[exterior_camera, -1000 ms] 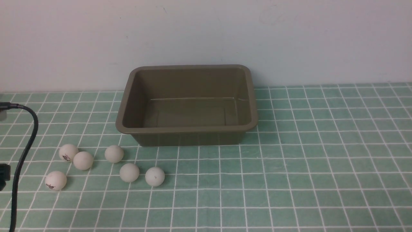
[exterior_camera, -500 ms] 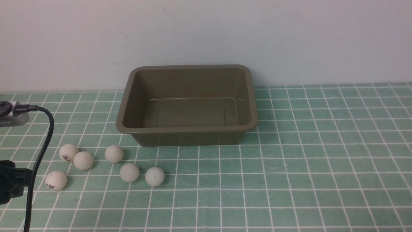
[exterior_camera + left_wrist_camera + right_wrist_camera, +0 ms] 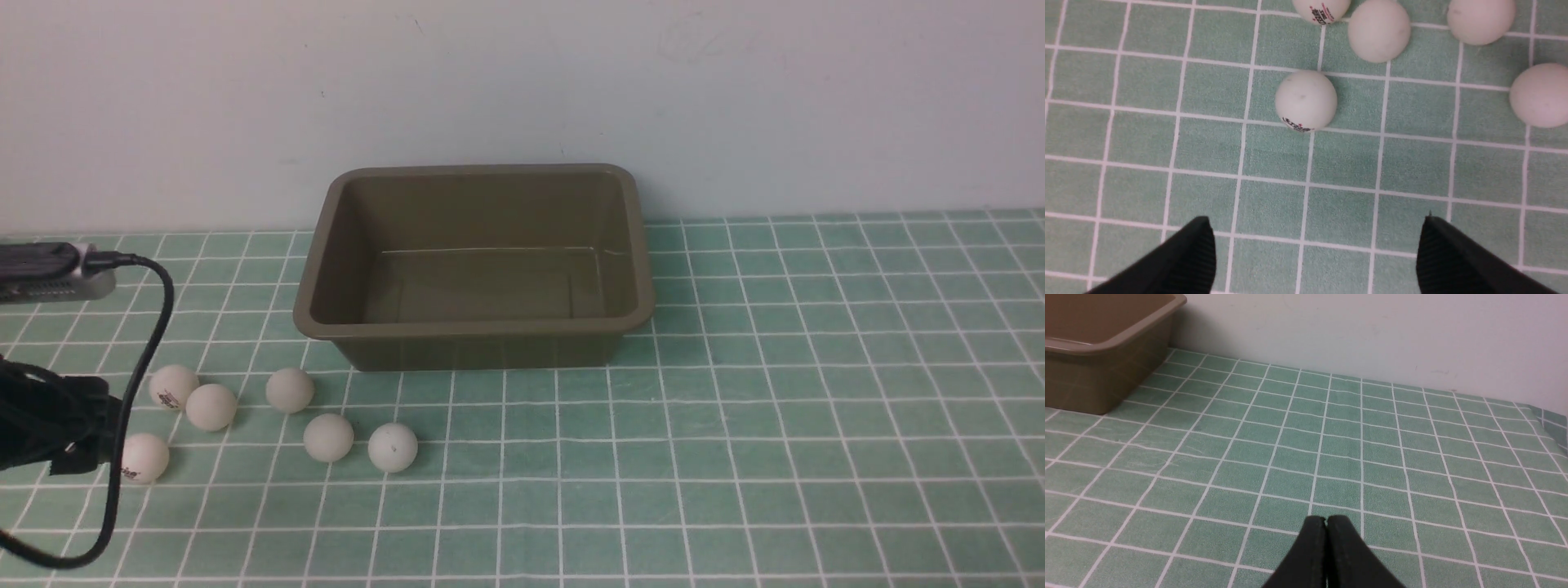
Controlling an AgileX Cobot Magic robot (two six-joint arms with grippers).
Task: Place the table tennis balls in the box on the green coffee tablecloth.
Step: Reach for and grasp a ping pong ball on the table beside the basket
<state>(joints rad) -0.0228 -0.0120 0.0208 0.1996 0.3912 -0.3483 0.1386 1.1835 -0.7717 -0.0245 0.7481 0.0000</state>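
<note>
Left claw (image 3: 1316,245) gaping wide, hovering near logo ball (image 3: 1305,100), lower left of frame. Right claw (image 3: 1325,523) pinching shut. Box (image 3: 482,331) sitting at centre.

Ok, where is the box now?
In the front view the box sits mid-table on the green tablecloth, close to the back wall; the table tennis balls lie before its left corner.

Plain off-white wall (image 3: 784,122) across the whole back of the scene, matte, faint scuffs (image 3: 694,37) high up, a few small dark specks (image 3: 322,93), soft even indoor light, mild shadows.
</note>
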